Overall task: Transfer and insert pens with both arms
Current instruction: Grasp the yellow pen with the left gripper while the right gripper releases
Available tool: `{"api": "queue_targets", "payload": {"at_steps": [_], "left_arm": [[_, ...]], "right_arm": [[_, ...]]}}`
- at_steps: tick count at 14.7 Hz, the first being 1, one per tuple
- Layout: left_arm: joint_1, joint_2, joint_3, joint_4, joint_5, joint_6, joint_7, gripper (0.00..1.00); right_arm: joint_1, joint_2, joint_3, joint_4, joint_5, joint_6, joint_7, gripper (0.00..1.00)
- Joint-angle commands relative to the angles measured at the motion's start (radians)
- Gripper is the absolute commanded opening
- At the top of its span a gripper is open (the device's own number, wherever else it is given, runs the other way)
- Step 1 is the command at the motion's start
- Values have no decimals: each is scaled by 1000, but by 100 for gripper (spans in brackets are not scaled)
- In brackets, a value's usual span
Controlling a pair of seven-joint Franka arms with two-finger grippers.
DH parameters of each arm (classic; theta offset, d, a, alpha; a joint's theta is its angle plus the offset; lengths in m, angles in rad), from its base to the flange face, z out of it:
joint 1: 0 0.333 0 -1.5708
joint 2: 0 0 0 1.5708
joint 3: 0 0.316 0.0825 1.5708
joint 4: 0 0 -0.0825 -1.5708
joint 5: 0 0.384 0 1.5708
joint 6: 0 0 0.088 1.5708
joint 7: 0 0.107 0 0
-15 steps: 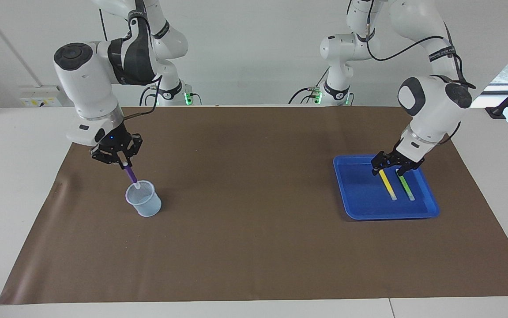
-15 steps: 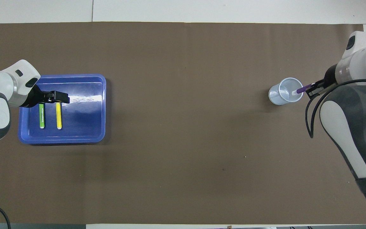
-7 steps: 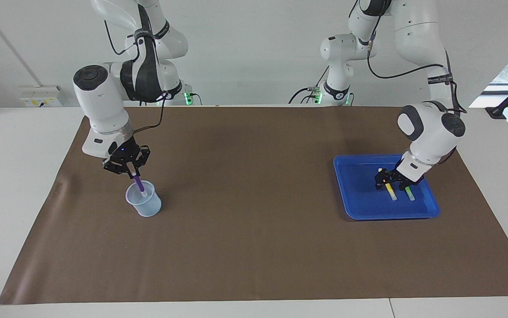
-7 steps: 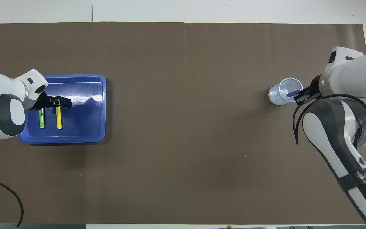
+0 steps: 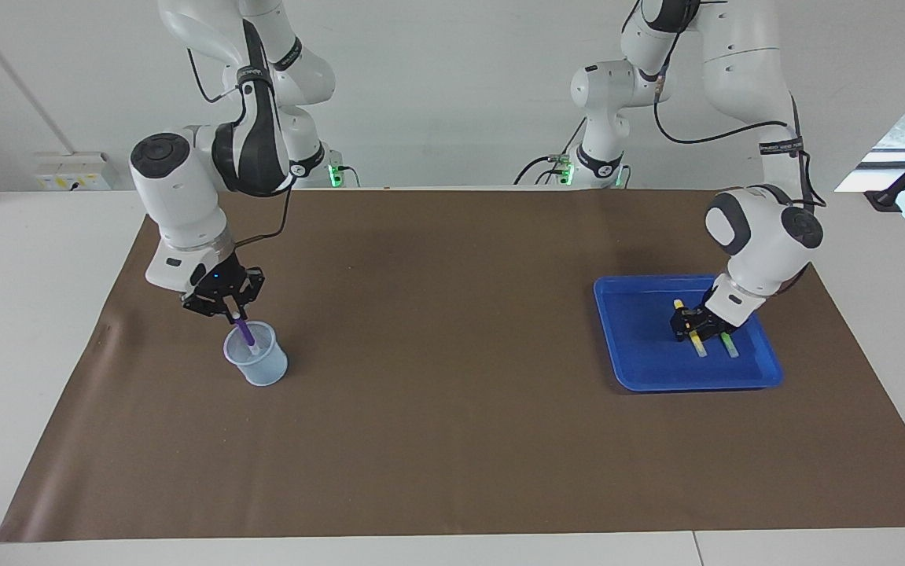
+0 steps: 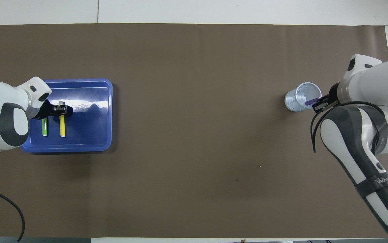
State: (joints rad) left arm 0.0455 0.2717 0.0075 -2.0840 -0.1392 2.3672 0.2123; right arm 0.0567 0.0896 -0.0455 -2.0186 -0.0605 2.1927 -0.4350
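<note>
Over blue tray [image 5: 641,369], L arm [image 5: 763,236] bent steeply down, jaws on yellow pen [image 5: 693,339].

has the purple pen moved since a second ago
Yes. The purple pen, held in the right gripper, has gone down deeper into the clear cup, which has stayed put.
</note>
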Motion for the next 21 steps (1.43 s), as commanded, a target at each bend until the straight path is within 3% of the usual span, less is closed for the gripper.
{"api": "queue_targets", "payload": {"at_steps": [1,4,7,13,14,15,16,21], "left_arm": [[8,-14,-6,-36,16,21,-25,0],[-3,-64,-6,-30,16,-9,-94,0],[-30,-95,-9,10,16,-100,-203,0],[-29,-83,-9,-14,16,-14,-209,0],[-29,-74,-9,-16,16,1,-208,0],[-29,-60,-9,-15,16,21,-208,0],[-27,-42,-9,-15,16,50,-208,0],[-19,-5,-9,-16,16,112,-205,0]], "right_arm": [[-20,-4,13,-25,7,36,-16,0],[-26,16,12,-19,138,38,-70,0],[-35,27,12,-17,146,41,-85,0],[-31,25,10,-22,146,55,-108,0],[-28,25,10,-22,146,55,-106,8],[-23,25,10,-22,146,55,-105,30],[-23,27,12,-20,146,55,-102,62],[-21,42,16,40,145,12,-105,81]]}}
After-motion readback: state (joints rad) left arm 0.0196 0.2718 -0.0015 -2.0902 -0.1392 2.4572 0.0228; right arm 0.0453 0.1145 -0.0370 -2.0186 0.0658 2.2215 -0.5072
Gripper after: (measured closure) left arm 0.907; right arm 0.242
